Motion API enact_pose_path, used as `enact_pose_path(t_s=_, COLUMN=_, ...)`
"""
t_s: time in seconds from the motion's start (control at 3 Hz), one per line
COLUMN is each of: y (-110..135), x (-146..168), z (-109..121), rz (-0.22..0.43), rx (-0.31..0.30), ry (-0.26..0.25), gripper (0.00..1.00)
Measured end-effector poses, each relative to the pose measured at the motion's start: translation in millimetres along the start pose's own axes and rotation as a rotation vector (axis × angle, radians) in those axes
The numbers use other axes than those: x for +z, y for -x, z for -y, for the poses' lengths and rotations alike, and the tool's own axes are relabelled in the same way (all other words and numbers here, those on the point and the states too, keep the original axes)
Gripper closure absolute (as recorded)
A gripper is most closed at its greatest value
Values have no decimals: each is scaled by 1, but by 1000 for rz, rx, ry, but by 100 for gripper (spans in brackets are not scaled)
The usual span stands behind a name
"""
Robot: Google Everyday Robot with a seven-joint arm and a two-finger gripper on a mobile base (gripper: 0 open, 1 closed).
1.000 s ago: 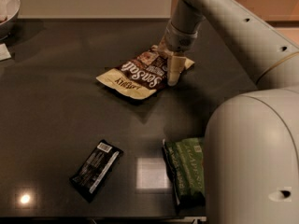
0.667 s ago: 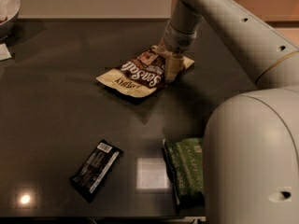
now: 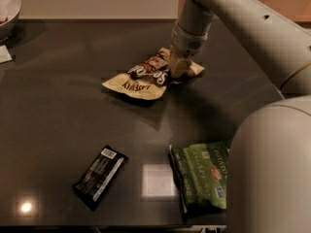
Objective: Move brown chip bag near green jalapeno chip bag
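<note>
Gripper: the gripper [image 3: 178, 66] is up and a little left of the green jalapeno chip bag [image 3: 204, 178], well apart from it. It comes down from above and is clamped on the right end of the brown chip bag [image 3: 146, 76].

Brown chip bag: it is beyond the green jalapeno chip bag, on the far side of the worktop [image 3: 58, 120]. Its cream end points left.

Change: a moment ago the brown chip bag lay flatter and its white lettering was easy to read. Now the middle is bunched and twisted toward the gripper, and the lettering is partly folded away. The bag's place has hardly shifted.

Meaning: this looks like the grip closing and the first pull, so the carrying part is probably only beginning.

Green jalapeno chip bag: it lies flat at the near edge, and its right part is hidden behind the robot's body.

Black wrapper: the black wrapper [image 3: 99, 176] lies left of the green jalapeno chip bag, clear of it, and has not moved.

Remaining: the brown chip bag must be brought to the bare worktop just beside the green one.
</note>
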State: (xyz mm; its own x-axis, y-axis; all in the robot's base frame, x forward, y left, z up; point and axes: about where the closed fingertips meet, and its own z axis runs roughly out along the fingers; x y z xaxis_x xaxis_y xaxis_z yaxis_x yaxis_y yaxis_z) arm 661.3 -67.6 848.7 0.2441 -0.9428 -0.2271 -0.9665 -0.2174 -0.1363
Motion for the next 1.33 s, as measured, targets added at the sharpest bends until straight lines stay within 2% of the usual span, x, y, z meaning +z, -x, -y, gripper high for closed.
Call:
enact_pose_path(t_s=0.33, y=2, x=-18, z=-22, rz=-16, rx=2, ry=-18, gripper=100)
enact_pose_path(t_s=1.33, y=1, x=-83, z=-116, rz=-67, rx=67, ry=-35, gripper=100)
